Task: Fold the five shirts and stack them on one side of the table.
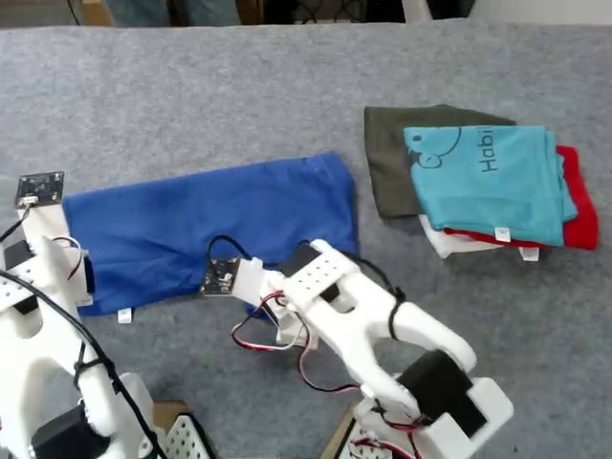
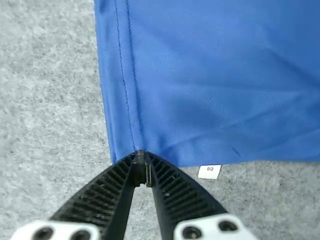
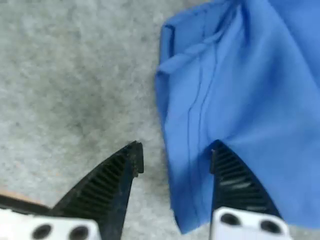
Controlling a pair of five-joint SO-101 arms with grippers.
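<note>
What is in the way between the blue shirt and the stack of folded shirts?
Nothing visible. Only a strip of bare grey table separates the blue shirt from the stack. The right gripper straddles the shirt's edge, open, and the left gripper is shut on a corner.

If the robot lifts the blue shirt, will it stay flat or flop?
Probably flop: the blue shirt lies soft and creased, so it should drape from the corner the left jaws pinch. Thin cloth, so likely light.
</note>
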